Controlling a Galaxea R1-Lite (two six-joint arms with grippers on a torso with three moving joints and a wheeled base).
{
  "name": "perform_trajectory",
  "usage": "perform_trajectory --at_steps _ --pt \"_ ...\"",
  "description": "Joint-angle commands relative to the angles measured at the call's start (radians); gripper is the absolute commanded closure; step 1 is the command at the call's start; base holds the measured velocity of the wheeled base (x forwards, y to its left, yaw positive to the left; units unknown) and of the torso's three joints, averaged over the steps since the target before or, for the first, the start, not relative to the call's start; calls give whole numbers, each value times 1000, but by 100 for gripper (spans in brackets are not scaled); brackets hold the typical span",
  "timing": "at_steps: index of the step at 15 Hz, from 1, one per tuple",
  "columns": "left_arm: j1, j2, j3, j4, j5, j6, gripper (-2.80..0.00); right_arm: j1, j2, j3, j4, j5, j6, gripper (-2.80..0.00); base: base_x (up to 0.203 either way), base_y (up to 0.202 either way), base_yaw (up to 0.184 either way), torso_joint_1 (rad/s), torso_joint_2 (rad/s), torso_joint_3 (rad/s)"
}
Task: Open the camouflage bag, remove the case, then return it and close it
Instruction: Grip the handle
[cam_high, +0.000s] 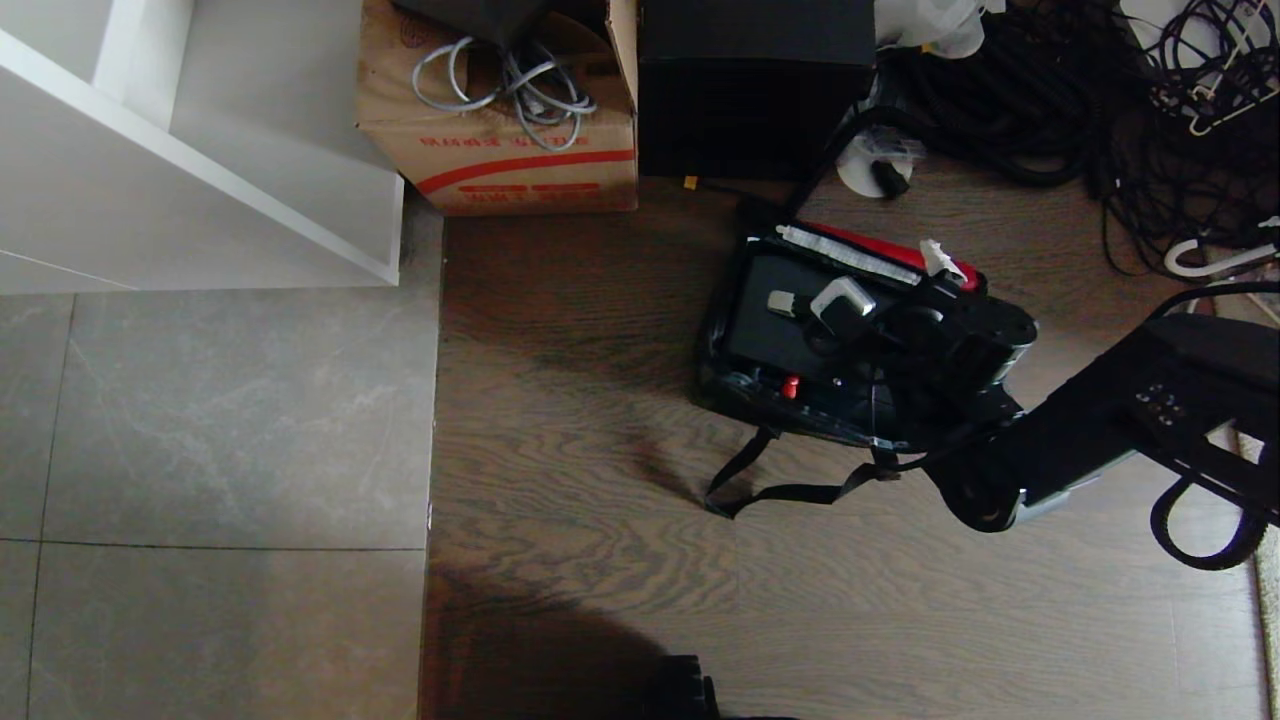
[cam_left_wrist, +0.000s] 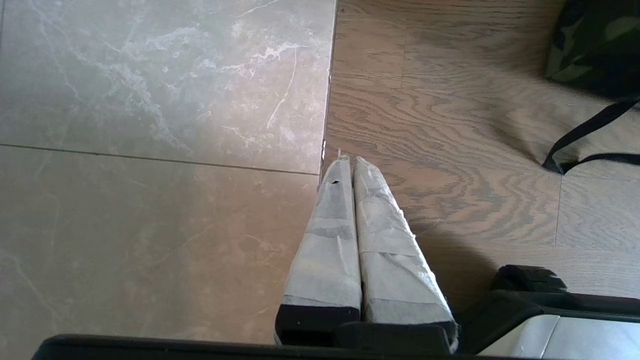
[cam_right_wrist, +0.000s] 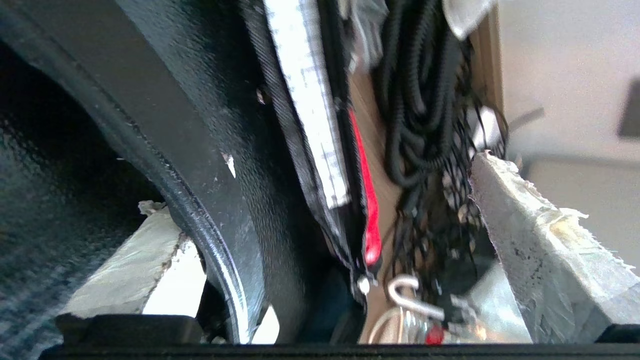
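1. Two risks stand out. The right gripper (cam_high: 885, 300) stands with its jaws spread wide over the far rim of the camouflage bag (cam_high: 745, 400), holding nothing; one taped finger (cam_right_wrist: 540, 240) is outside the bag over the cable clutter, the other sits against the case (cam_high: 775, 330). Closing here could, in my judgement, pinch lining and zipper edge together or slide off the hard shell.
2. A second hazard: the loose black strap (cam_high: 780, 480) trails on the wooden floor (cam_high: 580, 500) near the right arm and might snag it. The coiled black cables (cam_high: 1000, 110) just beyond the bag could catch the outer finger.
3. Location: the bag lies open on the wood floor, in front of a tall black box (cam_high: 755, 90) and a cardboard carton (cam_high: 500, 150); the case rests inside it.
4. Materials: the case is rigid, flat and pebble-grained black, with silver handle mounts (cam_high: 840, 298). The bag is limp fabric with red lining (cam_high: 880, 248) showing and a white-backed zipper band (cam_high: 845, 255).
5. The left gripper (cam_left_wrist: 348, 162) hangs parked over the tile-to-wood seam, fingers pressed together, empty.
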Motion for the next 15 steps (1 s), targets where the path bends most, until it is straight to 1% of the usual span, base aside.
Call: perform_trajectory --at_steps 1,3,5,8,9,15 --pt "0 1 8 -1 1 -1 0 2 -7 22 -8 36 -36 -280 0 0 0 0 0 0" --pt "1 0 9 -1 1 -1 0 2 -5 30 -9 33 -53 -280 0 0 0 0 0 0" --pt "1 0 8 -1 1 -1 0 2 5 19 -31 -10 -55 -280 0 0 0 0 0 0" --pt "1 0 8 -1 1 -1 0 2 12 17 -28 -23 -52 -280 0 0 0 0 0 0" --pt "1 0 8 -1 0 -1 0 2 8 21 -25 -27 -49 0 0 0 0 0 0 0" --pt "1 0 8 -1 1 -1 0 2 -24 58 -23 -30 -23 0 0 0 0 0 0 0"
